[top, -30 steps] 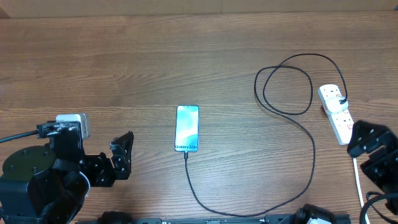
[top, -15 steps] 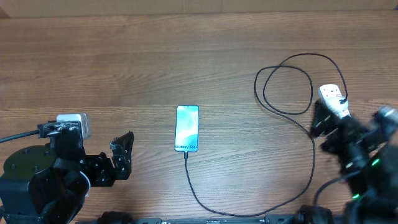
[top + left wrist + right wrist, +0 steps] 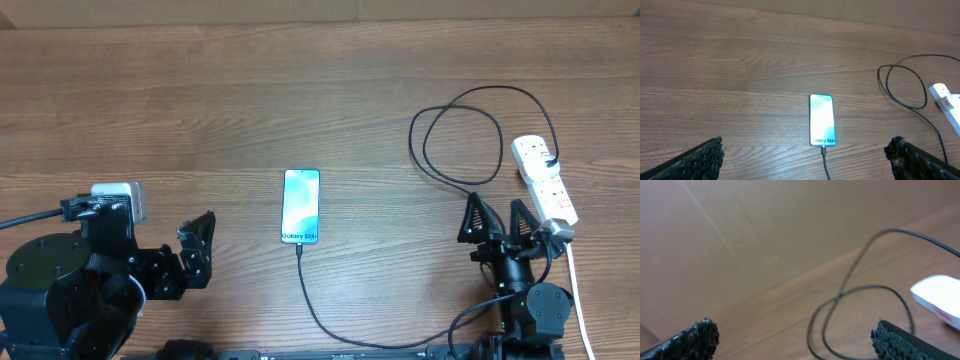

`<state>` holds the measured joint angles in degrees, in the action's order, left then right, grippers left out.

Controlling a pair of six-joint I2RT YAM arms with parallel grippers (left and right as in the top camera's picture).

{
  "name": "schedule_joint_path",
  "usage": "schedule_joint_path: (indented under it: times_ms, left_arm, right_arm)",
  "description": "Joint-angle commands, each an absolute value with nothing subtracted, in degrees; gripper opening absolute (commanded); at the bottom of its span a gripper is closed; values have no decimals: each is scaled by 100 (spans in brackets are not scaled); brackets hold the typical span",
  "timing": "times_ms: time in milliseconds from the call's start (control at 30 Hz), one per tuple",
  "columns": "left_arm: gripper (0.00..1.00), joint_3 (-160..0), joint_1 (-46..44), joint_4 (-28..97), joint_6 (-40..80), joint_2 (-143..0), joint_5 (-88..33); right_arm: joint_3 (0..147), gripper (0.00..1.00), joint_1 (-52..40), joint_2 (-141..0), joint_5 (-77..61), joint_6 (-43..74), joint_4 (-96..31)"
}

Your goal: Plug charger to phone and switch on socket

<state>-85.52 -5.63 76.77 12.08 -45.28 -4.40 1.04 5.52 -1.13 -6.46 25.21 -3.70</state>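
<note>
Lit phone [image 3: 301, 206] mid-table — black charger [image 3: 462, 185] plugged in, coiled toward white socket [image 3: 543, 181]

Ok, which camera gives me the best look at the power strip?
The overhead view: nearly the whole socket shows there, sharp and seen from above. The left wrist view cuts it off at the right edge, so only one end shows. The right wrist view has just a blurred white end of it.

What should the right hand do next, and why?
Probably swing the open right hand rightward over the power strip; switching it on looks like what is left. The charger cable already seems to meet the phone's bottom edge, and that hand hangs empty just left of the strip.
</note>
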Motion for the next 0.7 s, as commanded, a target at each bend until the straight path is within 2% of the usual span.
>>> schedule_joint_path:
  times_ms: [0,133,667]
  left_arm:
    - [100,-8569,-580,7669,1245,-4510,-403]
    - [100,-8569,-580,7669,1245,-4510,-403]
    - [100,-8569,-580,7671,1245,-4510,-403]
  right_arm:
    - [43,100,519,-12,-213,2405,-471]
    - [45,100,405,-12,-200,2071,-475]
    - [45,100,403,-16,-200,2071,-471]
